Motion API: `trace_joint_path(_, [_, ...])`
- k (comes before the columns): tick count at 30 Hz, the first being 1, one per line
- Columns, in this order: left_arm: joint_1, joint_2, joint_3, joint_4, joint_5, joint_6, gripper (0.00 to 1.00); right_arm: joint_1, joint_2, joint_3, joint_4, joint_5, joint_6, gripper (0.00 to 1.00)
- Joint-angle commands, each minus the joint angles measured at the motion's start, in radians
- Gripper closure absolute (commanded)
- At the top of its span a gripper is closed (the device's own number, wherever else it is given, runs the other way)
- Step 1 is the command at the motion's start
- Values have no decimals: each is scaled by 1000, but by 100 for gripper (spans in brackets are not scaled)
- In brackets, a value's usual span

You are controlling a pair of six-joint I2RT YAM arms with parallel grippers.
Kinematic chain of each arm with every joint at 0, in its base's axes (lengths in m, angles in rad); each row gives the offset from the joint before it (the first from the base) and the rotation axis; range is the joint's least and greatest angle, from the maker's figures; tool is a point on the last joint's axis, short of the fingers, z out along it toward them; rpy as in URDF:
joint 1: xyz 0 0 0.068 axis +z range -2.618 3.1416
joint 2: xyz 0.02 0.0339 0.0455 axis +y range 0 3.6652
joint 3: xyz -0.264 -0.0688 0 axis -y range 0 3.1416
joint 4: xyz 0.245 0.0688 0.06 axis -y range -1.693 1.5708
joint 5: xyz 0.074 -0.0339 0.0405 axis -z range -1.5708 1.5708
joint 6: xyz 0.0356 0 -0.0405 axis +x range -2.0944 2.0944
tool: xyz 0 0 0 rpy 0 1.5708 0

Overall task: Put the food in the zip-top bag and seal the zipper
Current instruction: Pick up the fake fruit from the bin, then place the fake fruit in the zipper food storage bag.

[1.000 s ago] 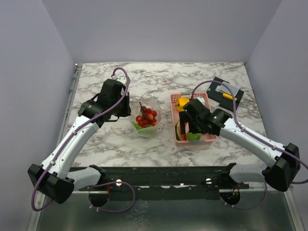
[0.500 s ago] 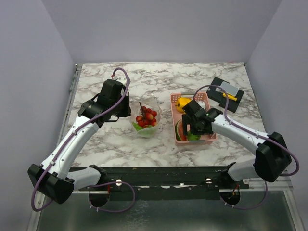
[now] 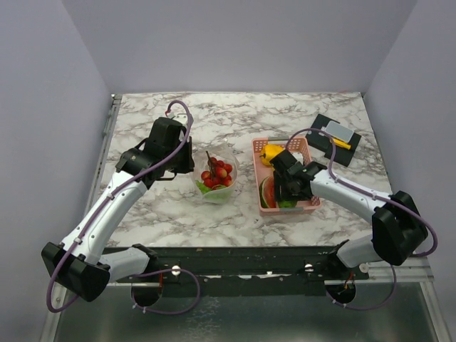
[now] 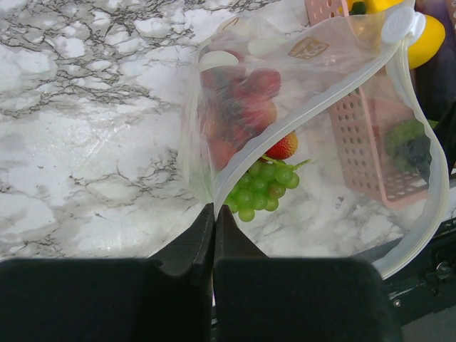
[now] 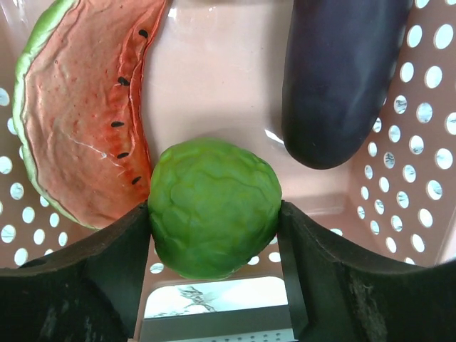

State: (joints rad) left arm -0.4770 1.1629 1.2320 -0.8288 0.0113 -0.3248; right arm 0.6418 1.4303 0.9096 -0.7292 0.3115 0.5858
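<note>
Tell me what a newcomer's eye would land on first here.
The right pincer grips a bumpy green ball inside the pink basket, beside a watermelon slice and a purple eggplant. Left of it, the left pincer pinches the clear zip-top bag of strawberries and green grapes.

I worked in a robot lab's test cell: plain pale walls (image 3: 235, 43) boxed in a marble-patterned table (image 3: 235, 114), and my left arm (image 3: 107, 206) and right arm (image 3: 349, 192) rose from a black rail (image 3: 242, 260) at its near edge.
</note>
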Motion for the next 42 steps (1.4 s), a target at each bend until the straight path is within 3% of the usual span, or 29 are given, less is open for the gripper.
trace_joint_path(1, [4, 9, 18, 20, 19, 1, 100, -8, 9, -9, 26, -22, -12, 41])
trace_joint_path(7, [5, 8, 17, 19, 16, 4, 100, -8, -31, 44, -27, 26, -30, 61])
trace_joint_path(18, [4, 13, 14, 25, 17, 1, 100, -7, -155, 250, -84, -21, -110, 72])
trace_joint_path(34, [5, 12, 17, 25, 18, -2, 100, 33, -179, 485, 62, -366, -240, 73])
trace_joint_path(42, [4, 14, 18, 24, 22, -5, 100, 146, -115, 599, 124, -394, -282, 73])
